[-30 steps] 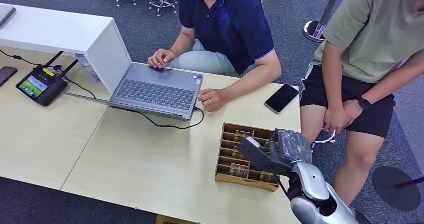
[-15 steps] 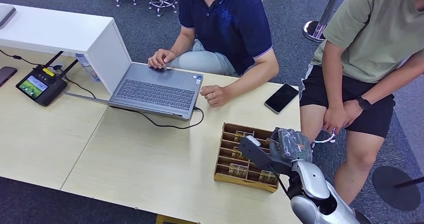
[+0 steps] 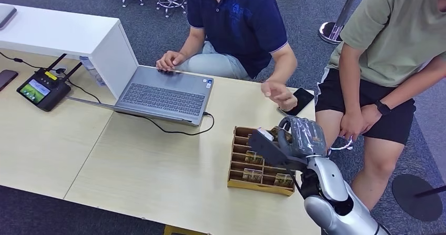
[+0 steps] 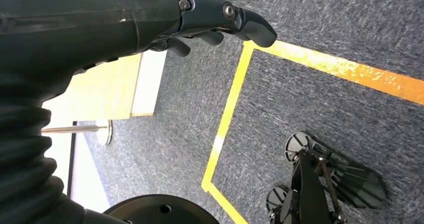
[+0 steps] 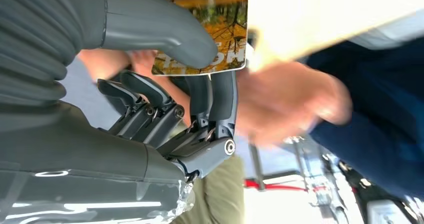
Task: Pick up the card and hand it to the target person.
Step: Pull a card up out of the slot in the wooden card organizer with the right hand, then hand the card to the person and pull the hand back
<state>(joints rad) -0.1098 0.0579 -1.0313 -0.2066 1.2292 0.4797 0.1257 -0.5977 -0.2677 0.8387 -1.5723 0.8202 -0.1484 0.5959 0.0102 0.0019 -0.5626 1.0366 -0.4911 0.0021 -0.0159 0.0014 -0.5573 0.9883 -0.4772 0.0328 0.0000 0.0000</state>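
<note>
Nearest the camera, the right hand [image 3: 297, 140] was raised just above the wooden card box [image 3: 239, 172] at the worktop [image 3: 158, 172] edge. In the right wrist view its fingers [image 5: 215, 101] and thumb were closed on the card [image 5: 220, 38], pinching it by one edge with the rest of the printed face standing free (an autumn-coloured picture, its lettering partly covered by the thumb). The left hand [image 4: 215, 21] hung beside the body over the carpet, fingers loosely curled and holding nothing.

Just beyond the box, the hand of the person in the navy shirt [image 3: 279, 94] was lifted off the worktop and reaching toward the robot; it looked blurred in both views, so whether it touched the card yet could not be told. A phone [image 3: 300, 99] lay under that reaching hand. Farther off stood the laptop [image 3: 165, 90], and to the right a second person in a green shirt [image 3: 389, 35] was close by.

The handover looked near, and the risks lay there. The pinch covered only a small part of the card, so a tug at an angle could twist it out before the person had a firm hold, dropping it back among the slots or off the worktop edge. Letting go too soon would do the same. With two people within reach, extending toward the wrong one was also possible.
</note>
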